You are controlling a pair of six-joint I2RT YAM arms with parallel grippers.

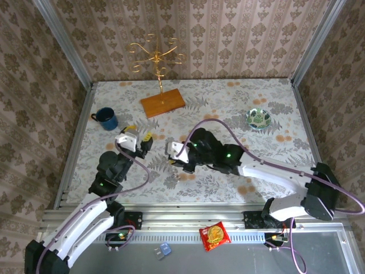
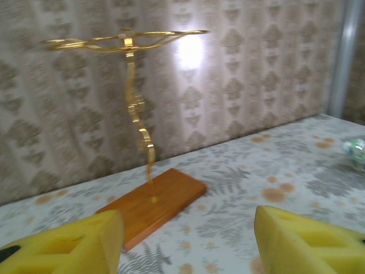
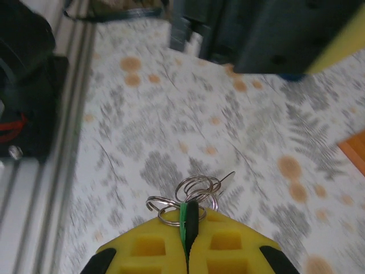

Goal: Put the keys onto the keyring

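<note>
– At mid-tabletop (image 1: 228, 103), what do we log for the right end effector (image 3: 187, 231)?
– Clamped tight on the green key (image 3: 184, 221). The pads press flat on the head, so the key stands edge-up and can't twist. We think that's to hold it steady for threading.
– Keyring (image 3: 193, 194)?
– Coils of thin wire just past the pad tips, well above the tabletop and right up against the key. One wire end pokes out to the right. We can't tell if the key is on the wire or only beside it.
– Left end effector (image 2: 188, 231)?
– Wide, with nothing between the pads. Its wrist view looks at the stand (image 2: 134, 108) and the base (image 2: 157, 202), so it's aimed at the back wall, not down at the ring. From above it sits just left of the right one, near but apart.
– Why there?
– Our guess is that it's close enough to help with the ring while staying out of the right arm's way.
– Step?
– We judge mid-task: one key is gripped at the ring, and we can't confirm it's threaded.
– Risk?
– The wire is springy and light. We'd flag it sliding or flipping if it's nudged without a second grip.
</note>
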